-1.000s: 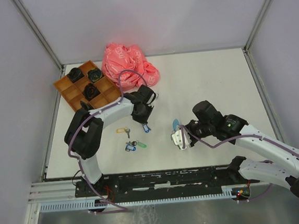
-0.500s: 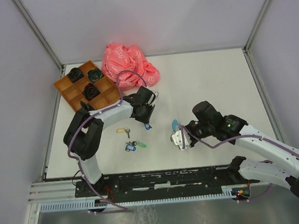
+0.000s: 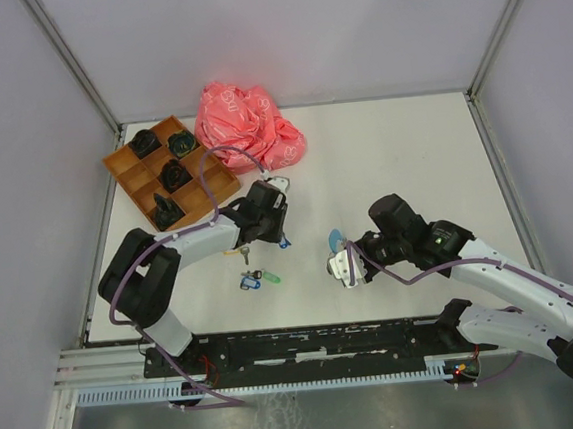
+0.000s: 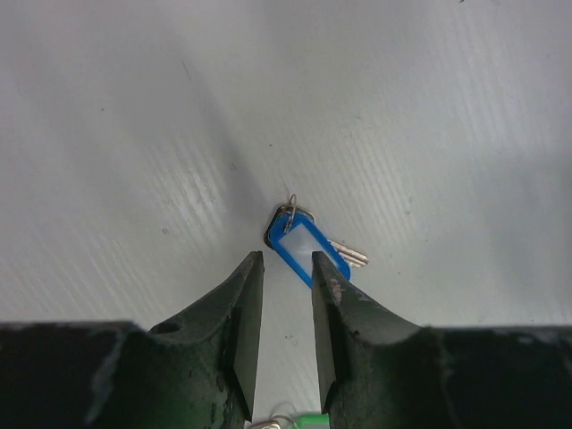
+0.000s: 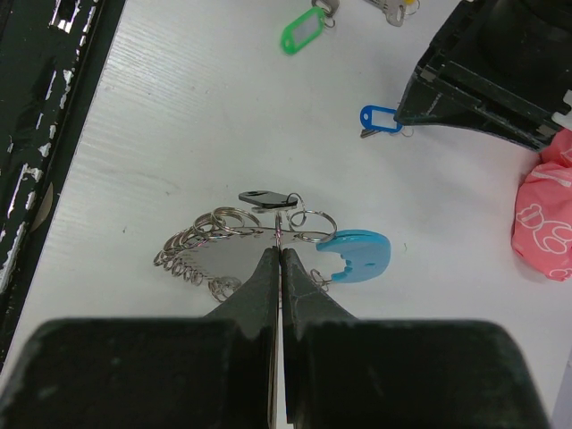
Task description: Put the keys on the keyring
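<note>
Left claw [image 4: 286,261], spread and empty, hangs near the blue-tagged key [image 4: 308,250]; right claw [image 5: 279,255] pinches the keyring [image 5: 214,234]. Lying flat, the key may slide away from closing fingers.

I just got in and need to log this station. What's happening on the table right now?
The right gripper is shut on the keyring, pinching its chain, with a black key beside the rings. The left gripper is open, poised just short of a blue-tagged key lying loose on the table. A green-tagged key lies loose too.
</note>
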`<state>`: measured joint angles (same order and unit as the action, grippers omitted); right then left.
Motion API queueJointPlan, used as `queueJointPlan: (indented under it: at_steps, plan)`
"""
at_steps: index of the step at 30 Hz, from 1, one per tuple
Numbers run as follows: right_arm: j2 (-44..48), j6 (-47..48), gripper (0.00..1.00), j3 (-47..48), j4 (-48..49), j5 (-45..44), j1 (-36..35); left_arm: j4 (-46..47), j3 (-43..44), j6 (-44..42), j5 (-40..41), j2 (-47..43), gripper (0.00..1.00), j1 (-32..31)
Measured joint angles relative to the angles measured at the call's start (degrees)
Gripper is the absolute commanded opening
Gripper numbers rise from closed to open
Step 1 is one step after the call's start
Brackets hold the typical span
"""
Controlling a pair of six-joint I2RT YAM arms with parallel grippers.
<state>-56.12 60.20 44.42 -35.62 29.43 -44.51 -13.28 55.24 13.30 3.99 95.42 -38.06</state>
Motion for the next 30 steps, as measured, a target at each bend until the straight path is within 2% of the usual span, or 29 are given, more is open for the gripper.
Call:
queueJointPlan:
  at_steps: [7, 15, 23, 30]
  plan:
    - [0.0, 0.0, 0.01, 0.0, 0.0, 0.0, 0.0, 9.5, -7.4, 0.1, 0.4, -1.3, 0.33, 0.0]
    - [0.0, 0.0, 0.01, 0.0, 0.0, 0.0, 0.0, 17.1, -10.4, 0.1, 0.2, -2.3, 0.30, 0.0]
    - [0.0, 0.0, 0.01, 0.0, 0.0, 0.0, 0.0, 19.5, -10.6, 0.1, 0.4, -2.3, 0.24, 0.0]
    - [0.0, -0.2, 0.01, 0.0, 0.0, 0.0, 0.0, 19.5, -10.6, 0.1, 0.4, -2.3, 0.23, 0.0]
